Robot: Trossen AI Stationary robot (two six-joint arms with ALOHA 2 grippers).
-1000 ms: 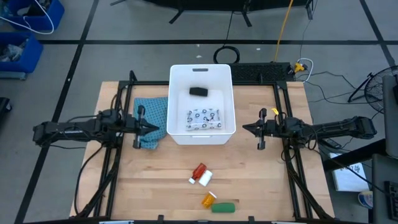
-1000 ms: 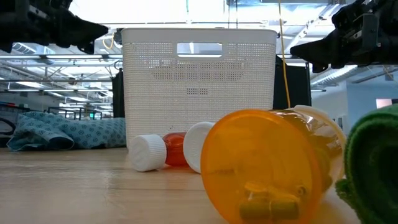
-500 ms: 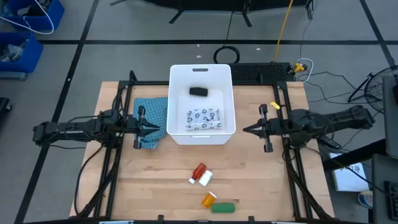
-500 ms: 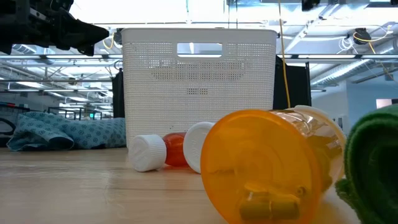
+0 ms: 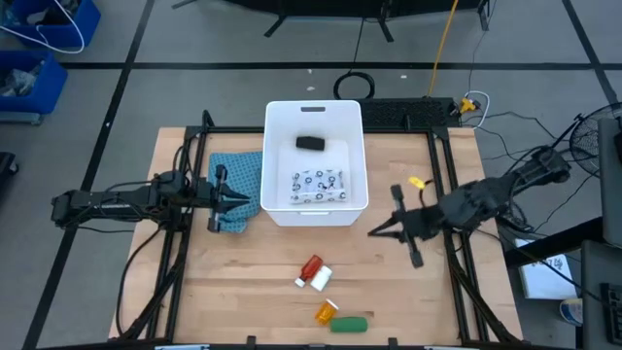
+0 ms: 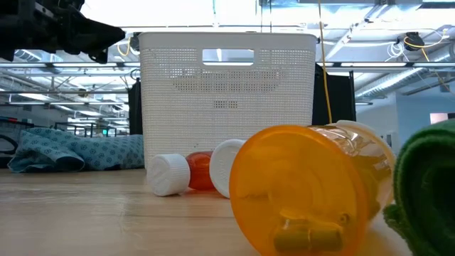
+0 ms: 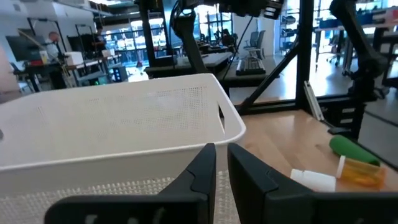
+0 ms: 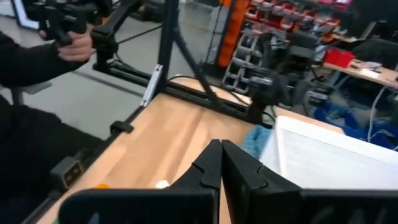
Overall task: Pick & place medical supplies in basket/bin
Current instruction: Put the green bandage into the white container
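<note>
Right claw [image 5: 374,231]: shut, empty, swung from tub's [image 5: 316,219] 3 o'clock toward 5 o'clock; green roll judged next. Left claw [image 5: 251,203]: nearly shut, empty, parked at 9 o'clock.

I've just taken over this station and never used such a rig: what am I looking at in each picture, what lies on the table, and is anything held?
Two dark robot arms work at a wooden table. The overhead picture shows everything. The left gripper hangs beside the white bin, over a teal cloth; the right gripper reaches in from the other side. Both have their fingers together and hold nothing.

The bin holds a black oblong and a dotted white packet. Outside lie a red tube, white bottle, orange vial and green oblong.

The low picture looks across the tabletop. The other two come from the wrists, looking past each arm's own fingers.
</note>
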